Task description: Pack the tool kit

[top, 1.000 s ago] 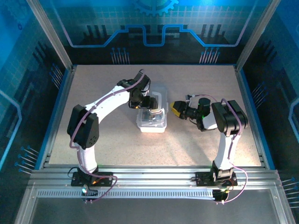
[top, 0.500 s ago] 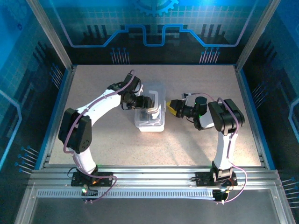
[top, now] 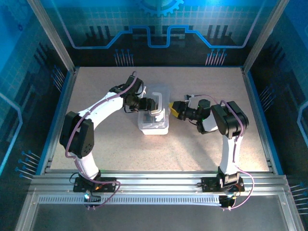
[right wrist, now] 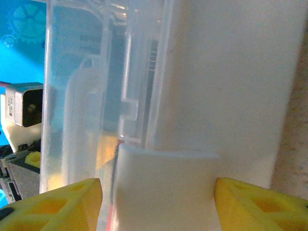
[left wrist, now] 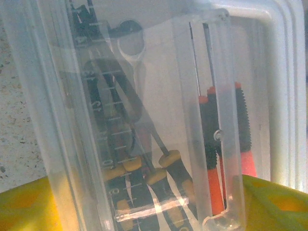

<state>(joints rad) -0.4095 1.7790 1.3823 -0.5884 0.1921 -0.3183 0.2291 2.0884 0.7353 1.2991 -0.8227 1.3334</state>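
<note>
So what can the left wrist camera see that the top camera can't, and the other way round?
Left wrist: right up close, through the clear case, you can see the tools inside, orange-handled and black-handled screwdrivers.
Top: both white arms, with the left gripper and the right gripper on either side of the case, and the speckled table.
Both: the clear case.

Blue-tinted surround, evenly bright table (top: pixel 192 154), soft shadows; wrist views hazy, overexposed whites, blurred foreground.

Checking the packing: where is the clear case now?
Top view: the clear case sits mid-table, left tool over it, right tool at its right edge.
</note>
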